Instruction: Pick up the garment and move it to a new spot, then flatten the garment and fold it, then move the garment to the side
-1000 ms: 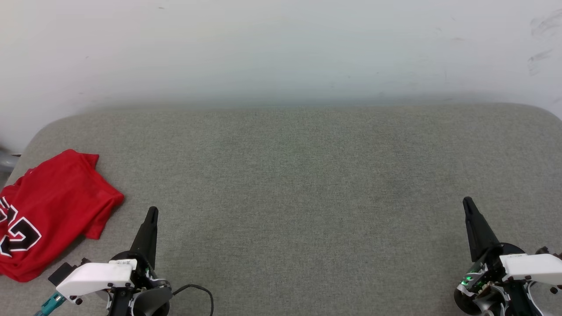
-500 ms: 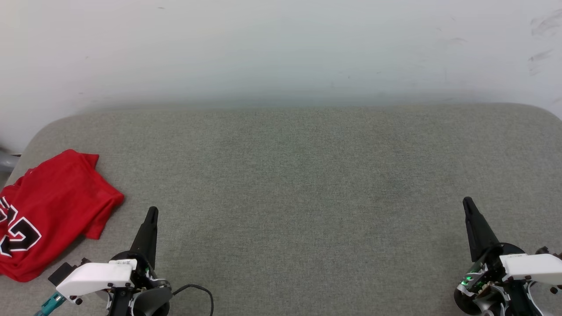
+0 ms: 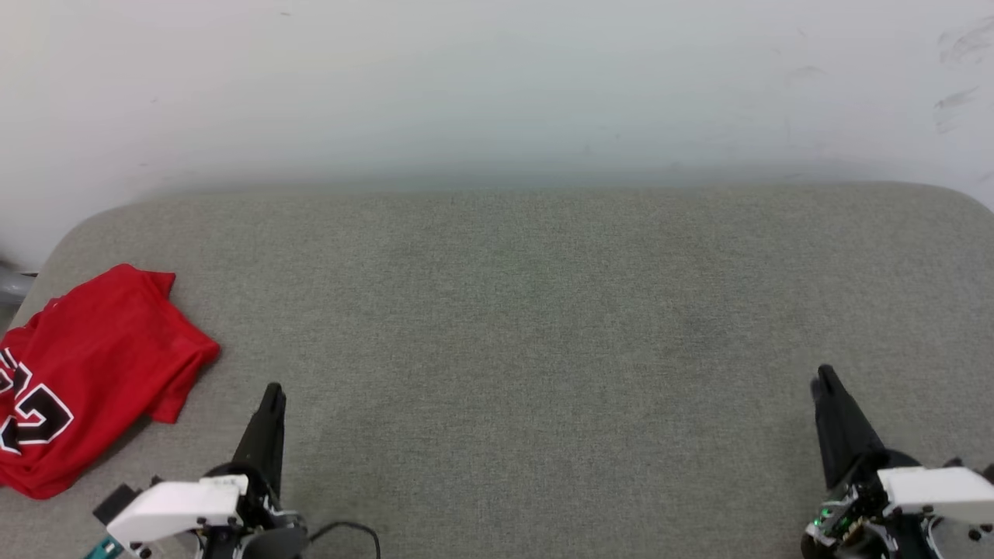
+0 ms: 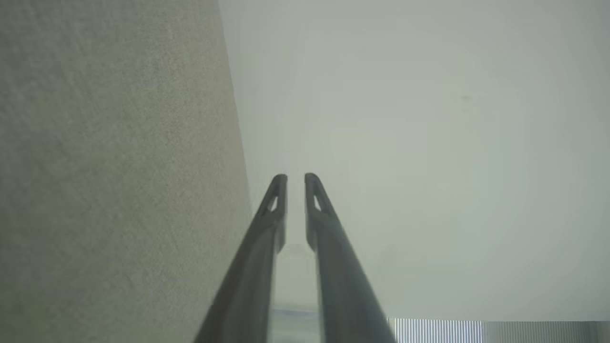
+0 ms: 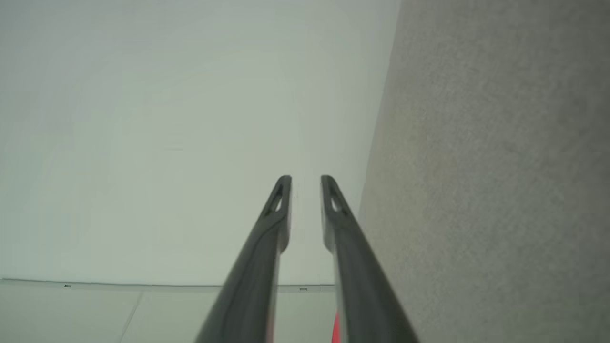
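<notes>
Lying rumpled at the left edge of the bench (image 3: 505,310), the garment (image 3: 93,373) is ungripped.
The left tool (image 3: 272,390), nearer it, and the right tool (image 3: 823,376) are held low, fingers slightly parted, empty, probably readied for pickup.

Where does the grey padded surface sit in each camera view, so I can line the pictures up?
Head view: the grey padded surface spans the lower part, below the white wall.
Left wrist view: it takes the left side, left of the left gripper.
Right wrist view: it takes the right side, right of the right gripper.
Shared landmark: the white wall behind the surface's far edge.
</notes>
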Robot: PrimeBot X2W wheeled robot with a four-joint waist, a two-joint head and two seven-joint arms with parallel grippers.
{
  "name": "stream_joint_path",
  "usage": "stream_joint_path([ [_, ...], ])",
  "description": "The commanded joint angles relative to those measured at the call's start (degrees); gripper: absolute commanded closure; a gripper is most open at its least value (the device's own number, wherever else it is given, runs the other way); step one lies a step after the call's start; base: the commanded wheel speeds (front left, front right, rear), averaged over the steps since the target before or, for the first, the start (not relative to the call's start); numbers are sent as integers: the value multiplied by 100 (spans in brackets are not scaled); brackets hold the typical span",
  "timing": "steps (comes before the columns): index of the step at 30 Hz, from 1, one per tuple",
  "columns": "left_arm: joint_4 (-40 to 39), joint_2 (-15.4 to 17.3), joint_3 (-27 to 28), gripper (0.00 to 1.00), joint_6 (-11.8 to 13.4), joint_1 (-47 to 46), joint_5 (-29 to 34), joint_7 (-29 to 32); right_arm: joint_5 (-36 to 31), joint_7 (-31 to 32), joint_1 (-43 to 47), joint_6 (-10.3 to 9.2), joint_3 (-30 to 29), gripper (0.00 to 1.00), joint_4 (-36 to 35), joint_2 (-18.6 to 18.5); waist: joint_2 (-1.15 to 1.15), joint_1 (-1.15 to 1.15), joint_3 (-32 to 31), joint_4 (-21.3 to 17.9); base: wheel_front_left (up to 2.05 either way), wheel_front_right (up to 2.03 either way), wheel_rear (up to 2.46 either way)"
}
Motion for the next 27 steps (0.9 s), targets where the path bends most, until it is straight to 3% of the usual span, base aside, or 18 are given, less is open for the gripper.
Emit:
stream_joint_path([
  [1,2,0,-8,0,0,6,0,-5,-3,-7,12,0,4,0,-1,0,0,0,0,0,0,0,0],
  [18,-668,6,-573,0,0,29,112,-466,-215,-480,191,0,334,0,-615,-17,0,0,-9,32,0,0,0],
  [27,-941,38,-675,0,0,86,912,-704,-972,-704,255,0,445,0,-857,-128,0,0,-27,46,0,0,0],
])
